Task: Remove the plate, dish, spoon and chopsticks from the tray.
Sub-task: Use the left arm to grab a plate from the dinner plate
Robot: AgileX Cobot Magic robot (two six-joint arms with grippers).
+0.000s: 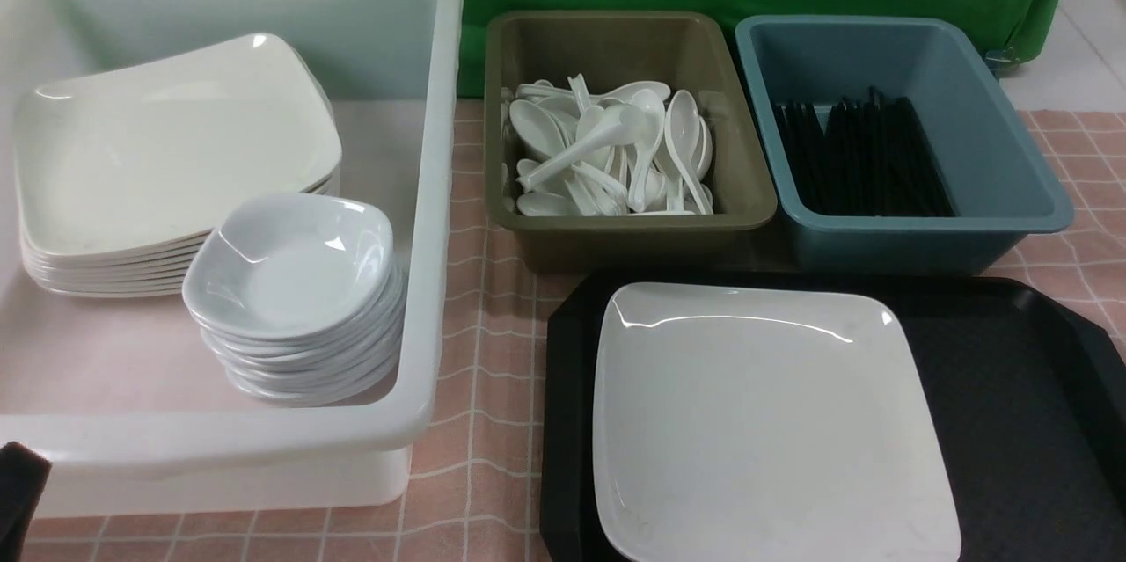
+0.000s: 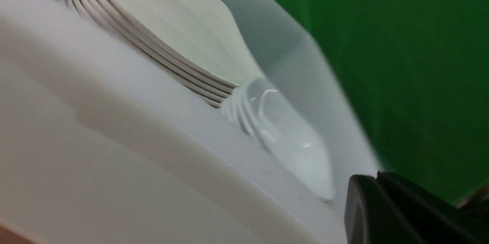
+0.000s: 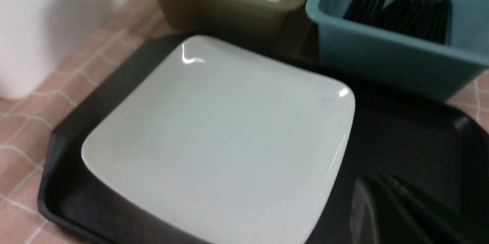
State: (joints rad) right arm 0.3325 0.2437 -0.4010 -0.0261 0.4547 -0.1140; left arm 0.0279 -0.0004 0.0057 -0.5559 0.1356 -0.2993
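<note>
A large white square plate (image 1: 765, 421) (image 3: 217, 137) lies flat on the left half of the black tray (image 1: 1012, 386) (image 3: 401, 137). No dish, spoon or chopsticks show on the tray. My right gripper (image 3: 382, 178) is shut and empty over the tray's bare part, just beside the plate's edge; the front view does not show it. My left gripper (image 2: 376, 177) is shut on nothing outside the front wall of the white tub (image 2: 114, 129). Only a dark corner of it (image 1: 16, 492) shows at the bottom left of the front view.
The white tub (image 1: 431, 193) at left holds a stack of square plates (image 1: 167, 157) and a stack of small dishes (image 1: 295, 281). Behind the tray stand an olive tub (image 1: 616, 228) of white spoons and a blue tub (image 1: 1012, 184) of black chopsticks. A pink checked cloth (image 1: 484, 421) covers the table.
</note>
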